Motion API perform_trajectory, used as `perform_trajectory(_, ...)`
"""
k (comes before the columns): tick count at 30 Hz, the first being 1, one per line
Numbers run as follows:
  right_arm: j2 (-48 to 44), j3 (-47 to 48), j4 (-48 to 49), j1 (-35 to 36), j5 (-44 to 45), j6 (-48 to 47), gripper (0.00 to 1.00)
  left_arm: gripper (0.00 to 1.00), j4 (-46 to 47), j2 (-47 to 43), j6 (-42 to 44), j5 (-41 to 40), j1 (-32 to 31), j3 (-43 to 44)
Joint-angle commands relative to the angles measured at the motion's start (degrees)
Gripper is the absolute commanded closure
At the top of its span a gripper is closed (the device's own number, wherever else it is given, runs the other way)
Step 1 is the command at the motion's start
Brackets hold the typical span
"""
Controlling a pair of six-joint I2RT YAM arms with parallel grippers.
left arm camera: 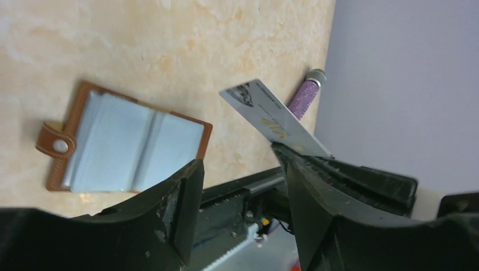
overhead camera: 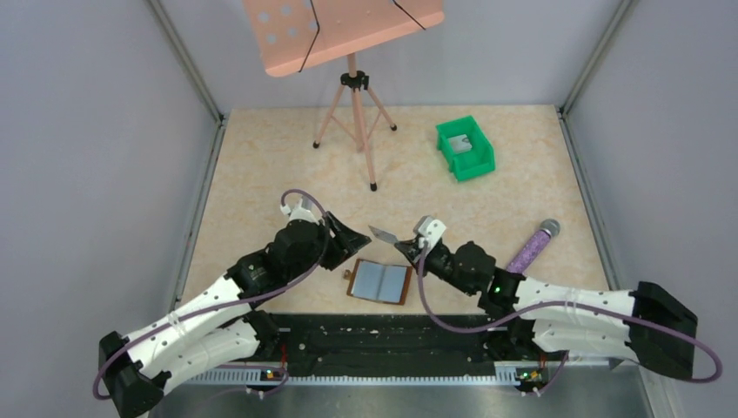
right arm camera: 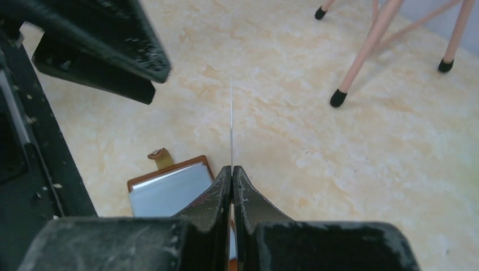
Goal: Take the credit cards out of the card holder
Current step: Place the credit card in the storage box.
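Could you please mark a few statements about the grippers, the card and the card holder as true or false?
1. The right gripper is shut on a credit card. True.
2. The card holder lies closed. False: it lies open on the table, with both blue-grey panels showing.
3. The left gripper grips the card holder. False: it is open and holds nothing.
4. The green bin stands toward the far right of the table. True.
5. The purple microphone lies inside the bin. False: it lies on the table beside the right arm.
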Motion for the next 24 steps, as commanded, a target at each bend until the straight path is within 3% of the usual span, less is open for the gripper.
perform_trajectory(1, -7.78, 0.77, -9.68, -6.91, -7.98, 18.75, 1.00, 0.38, -0.74, -0.08, 17.25, -1.35, 0.11, 5.14)
perform_trajectory(7, -16.11, 3.13, -21.34, -14.19, -20.31, 27.74, 1.00, 0.39, 3.71, -0.01, 30.56, 7.11, 0.20, 6.15)
perform_trajectory(10, -18.30, 4.00, -23.54, -14.62, -21.03, 32.61, 1.00, 0.40, 3.75, -0.22, 32.05, 8.67, 0.20, 6.58)
perform_trajectory(12, -20.41, 2.40, -20.13, -14.66, -19.90, 38.31, 1.00, 0.40, 6.18, -0.93, 31.93, 10.78, 0.17, 5.59)
perform_trajectory(15, -23.63, -3.72, -7.43, -14.68, -18.99, 46.16, 1.00, 0.40, 10.41, -1.20, 31.08, 13.41, 0.20, 3.80)
perform_trajectory(19, -26.31, -11.20, 8.18, -14.68, -19.48, 49.89, 1.00, 0.40, 13.07, 0.81, 30.77, 15.53, 0.20, 4.12)
perform_trajectory(24, -29.52, -13.07, 12.24, -14.69, -20.20, 50.52, 1.00, 0.42, 22.77, 2.90, 28.80, 20.57, 0.20, 1.44)
